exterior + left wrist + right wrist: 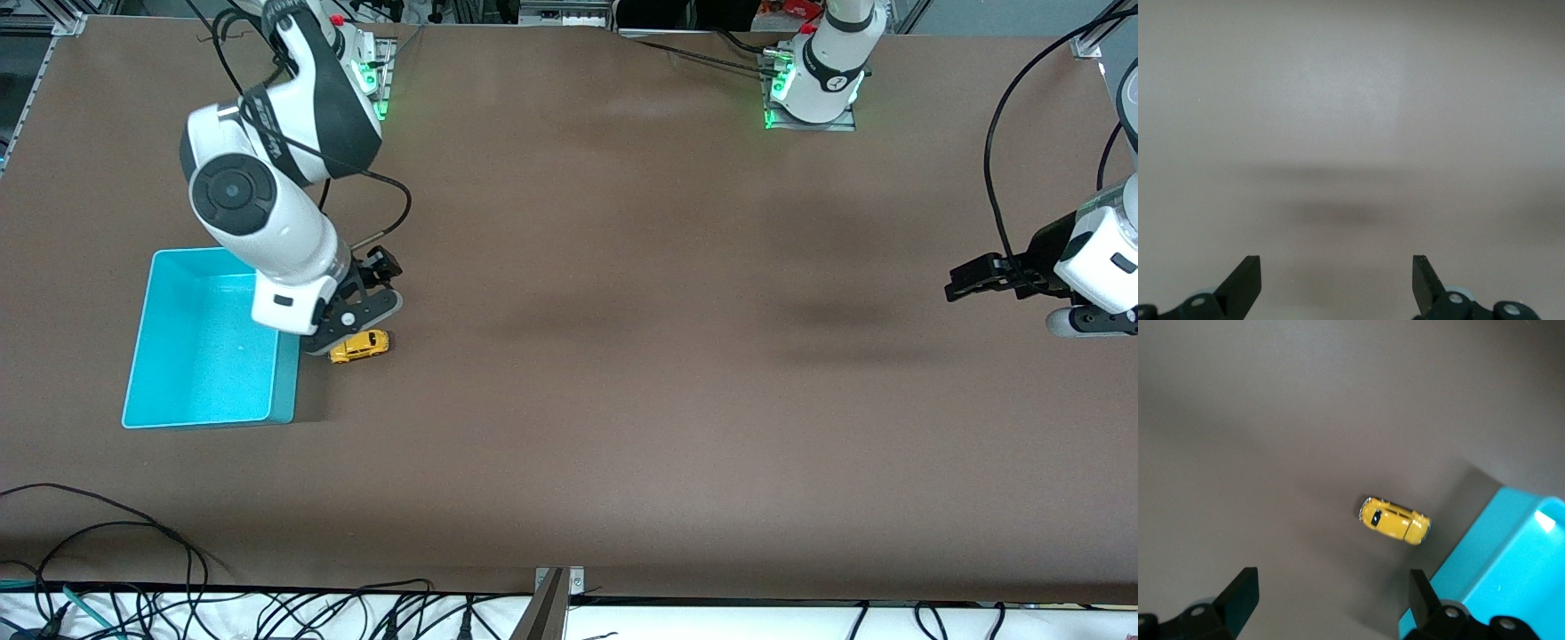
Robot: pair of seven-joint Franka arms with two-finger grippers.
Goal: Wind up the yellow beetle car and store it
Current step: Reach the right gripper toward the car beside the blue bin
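Observation:
The yellow beetle car stands on its wheels on the brown table, right beside the turquoise bin, on the side toward the left arm's end. My right gripper hangs open well above the table over the spot next to the car and the bin's corner. The car lies ahead of its fingertips, not between them, and nothing is held. My left gripper waits open and empty over bare table at the left arm's end.
The bin has nothing in it. Loose cables trail along the table edge nearest the front camera. The two arm bases stand at the farthest edge.

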